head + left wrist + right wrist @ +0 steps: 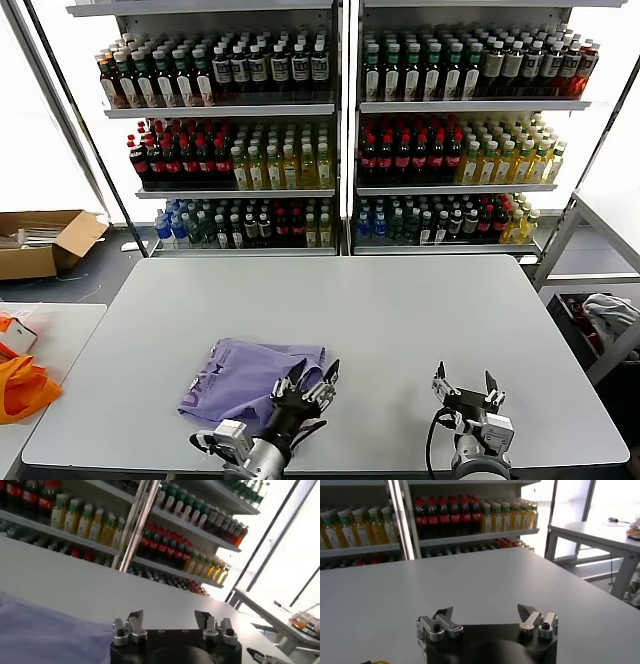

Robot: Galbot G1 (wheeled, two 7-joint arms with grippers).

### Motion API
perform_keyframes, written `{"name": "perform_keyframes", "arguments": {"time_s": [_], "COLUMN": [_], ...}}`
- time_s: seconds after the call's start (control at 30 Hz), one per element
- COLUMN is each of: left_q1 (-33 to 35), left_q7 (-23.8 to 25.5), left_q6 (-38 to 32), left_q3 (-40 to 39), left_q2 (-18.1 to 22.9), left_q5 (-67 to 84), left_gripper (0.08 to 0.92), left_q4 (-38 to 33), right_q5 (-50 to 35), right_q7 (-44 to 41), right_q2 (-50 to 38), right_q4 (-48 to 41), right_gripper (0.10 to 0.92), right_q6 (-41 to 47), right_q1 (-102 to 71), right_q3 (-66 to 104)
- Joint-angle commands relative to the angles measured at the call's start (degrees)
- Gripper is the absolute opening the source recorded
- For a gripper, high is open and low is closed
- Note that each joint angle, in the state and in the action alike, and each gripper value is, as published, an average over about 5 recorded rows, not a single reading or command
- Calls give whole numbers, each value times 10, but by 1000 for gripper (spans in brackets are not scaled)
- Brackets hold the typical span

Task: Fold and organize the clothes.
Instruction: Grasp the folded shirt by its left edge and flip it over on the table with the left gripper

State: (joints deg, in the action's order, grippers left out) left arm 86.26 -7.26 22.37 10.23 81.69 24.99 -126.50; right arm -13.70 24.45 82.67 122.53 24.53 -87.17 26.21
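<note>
Lavender T-shirt (250,380) lies folded, its near edge hidden by the open-jawed left gripper (310,381); right gripper (465,386) open.

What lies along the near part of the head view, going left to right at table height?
Orange bag-like fabric → lavender T-shirt → left end effector, open at the shirt's right edge → right end effector, open over bare table.

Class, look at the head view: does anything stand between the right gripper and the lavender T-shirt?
Nothing visible does. Only bare table separates the open right gripper from the T-shirt; the left gripper sits at the shirt's near right edge.
</note>
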Motion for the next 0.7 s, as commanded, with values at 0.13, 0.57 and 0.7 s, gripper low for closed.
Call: {"name": "perform_keyframes", "arguments": {"time_s": [0.13, 0.57, 0.7], "left_q1": [-5, -28, -26], "left_q7": [-23, -13, -6], "left_q6": [-7, -32, -39], "left_q3": [132, 181, 186], "left_q2": [-46, -60, -65], "left_q5": [-37, -103, -128], "left_gripper": [665, 822, 823], "left_q4": [-2, 87, 98], "right_q5": [-1, -4, -4], "right_q7": [-2, -11, -12], "right_q2": [-4, -14, -16], "right_q4": [-2, 6, 1], "right_gripper": [823, 823, 823], "right_q6": [-1, -1, -2], "right_q1": [10, 15, 17], "right_q3": [-3, -7, -11]}}
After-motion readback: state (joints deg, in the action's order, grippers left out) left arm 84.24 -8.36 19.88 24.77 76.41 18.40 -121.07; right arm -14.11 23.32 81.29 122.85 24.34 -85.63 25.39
